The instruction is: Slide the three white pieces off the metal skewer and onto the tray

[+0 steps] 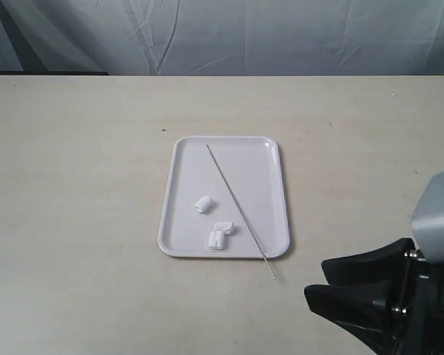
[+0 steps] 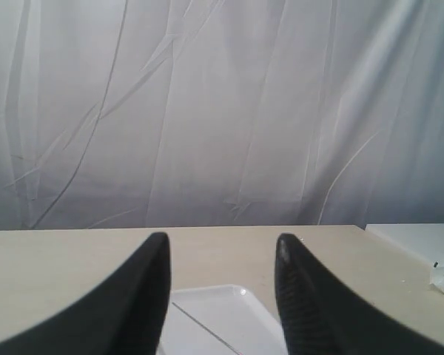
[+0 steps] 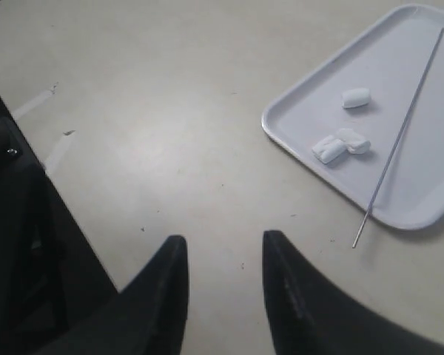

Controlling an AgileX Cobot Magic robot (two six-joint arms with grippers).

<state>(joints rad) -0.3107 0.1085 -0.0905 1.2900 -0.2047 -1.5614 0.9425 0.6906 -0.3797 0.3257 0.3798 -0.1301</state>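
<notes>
**Right gripper (image 1: 316, 282) empty, job looks done**

Jaws are partly open with nothing held; same for the left gripper (image 2: 222, 238). Further off, the metal skewer (image 1: 240, 211) is laid bare across the tray (image 1: 266, 159), with the three white pieces (image 1: 217, 239) loose beside it. Probably nothing more is needed, lol.

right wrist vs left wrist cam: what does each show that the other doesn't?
Right wrist only: the three white pieces lying loose on the tray, one end of the skewer overhanging the rim, and the open right end effector. Left wrist only: the curtain and the open left end effector. Both: tray, skewer and table, though left wrist catches just a tray corner.
</notes>
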